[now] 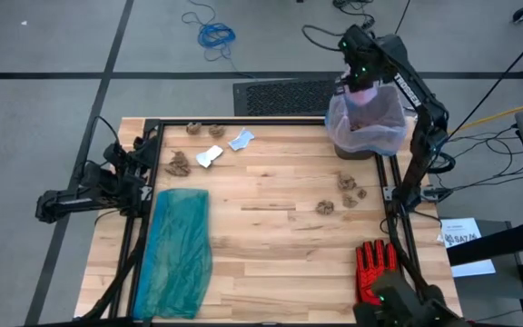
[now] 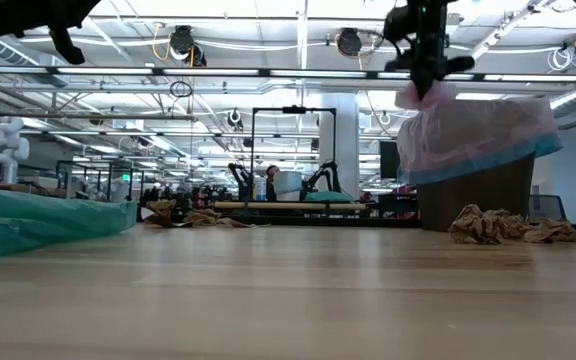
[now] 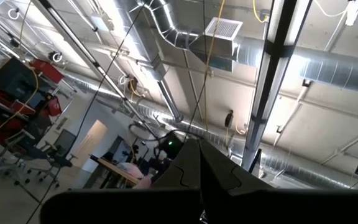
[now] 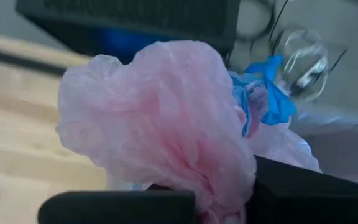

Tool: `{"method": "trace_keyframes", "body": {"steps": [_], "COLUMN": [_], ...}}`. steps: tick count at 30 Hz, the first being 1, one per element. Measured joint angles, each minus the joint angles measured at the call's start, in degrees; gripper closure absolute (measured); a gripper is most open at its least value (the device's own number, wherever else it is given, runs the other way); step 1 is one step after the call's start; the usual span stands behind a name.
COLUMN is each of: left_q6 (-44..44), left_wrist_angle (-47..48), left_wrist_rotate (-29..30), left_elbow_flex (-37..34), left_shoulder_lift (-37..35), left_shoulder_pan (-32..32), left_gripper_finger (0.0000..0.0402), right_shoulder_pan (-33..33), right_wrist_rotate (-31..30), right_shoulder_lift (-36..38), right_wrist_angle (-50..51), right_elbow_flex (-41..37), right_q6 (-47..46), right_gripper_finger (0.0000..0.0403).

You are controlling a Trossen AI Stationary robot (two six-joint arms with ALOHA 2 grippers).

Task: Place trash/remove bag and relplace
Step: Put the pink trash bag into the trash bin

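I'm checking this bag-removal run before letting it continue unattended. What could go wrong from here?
1. The right gripper pinches only a bunched wad of the thin pinkish plastic bin liner; it may tear or slip free if pulled.
2. The liner's skirt still drapes over the brown bin, so lifting may drag or tip the bin.
3. Crumpled brown paper wads lie beside the bin; a tipped bin could scatter them.
The left gripper waits at the table's left edge.

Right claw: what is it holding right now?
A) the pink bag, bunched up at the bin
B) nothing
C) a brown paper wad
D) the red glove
A: the right claw is shut on a bunched fold of the pink bag above the bin; the wads and glove lie on the table.
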State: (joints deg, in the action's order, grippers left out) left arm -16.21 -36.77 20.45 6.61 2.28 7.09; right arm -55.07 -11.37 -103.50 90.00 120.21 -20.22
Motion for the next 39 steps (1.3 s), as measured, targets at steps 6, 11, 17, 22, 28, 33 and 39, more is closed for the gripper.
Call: {"method": "trace_keyframes", "body": {"steps": [6, 11, 17, 22, 28, 33, 39], "left_q6": [0.0, 0.0, 0.0, 0.0, 0.0, 0.1, 0.0], "left_wrist_angle": [0.0, 0.0, 0.1, 0.2, 0.2, 0.2, 0.2], "left_wrist_rotate": [0.0, -0.1, 0.4, 0.7, 0.9, 1.1, 1.1], "left_elbow_flex": [0.0, 0.0, 0.0, 0.0, 0.0, 0.0, 0.0], "left_shoulder_lift": [0.0, 0.0, 0.0, 0.0, 0.0, 0.0, 0.0], "left_shoulder_pan": [0.0, 0.0, 0.0, 0.0, 0.0, 0.0, 0.0], "left_gripper_finger": [0.0402, 0.0401, 0.0402, 0.0402, 0.0402, 0.0402, 0.0402], "right_shoulder_pan": [-0.3, 0.0, 2.9, 7.1, 10.7, 11.6, 11.7], "right_wrist_rotate": [2.8, 5.6, 16.6, 23.7, 27.3, 24.8, 24.6], "right_shoulder_lift": [0.0, 0.0, 0.0, 0.0, 0.0, 0.0, 0.0], "right_wrist_angle": [0.0, 0.0, -5.2, -14.0, -19.2, -20.8, -21.9], "right_elbow_flex": [-10.6, -19.4, -23.2, -21.5, -18.6, -16.2, -14.0], "right_q6": [0.3, 0.3, 2.3, 1.5, 0.1, 0.5, 1.3], "right_gripper_finger": [0.0402, 0.0403, 0.0401, 0.0400, 0.0400, 0.0379, 0.0278]}}
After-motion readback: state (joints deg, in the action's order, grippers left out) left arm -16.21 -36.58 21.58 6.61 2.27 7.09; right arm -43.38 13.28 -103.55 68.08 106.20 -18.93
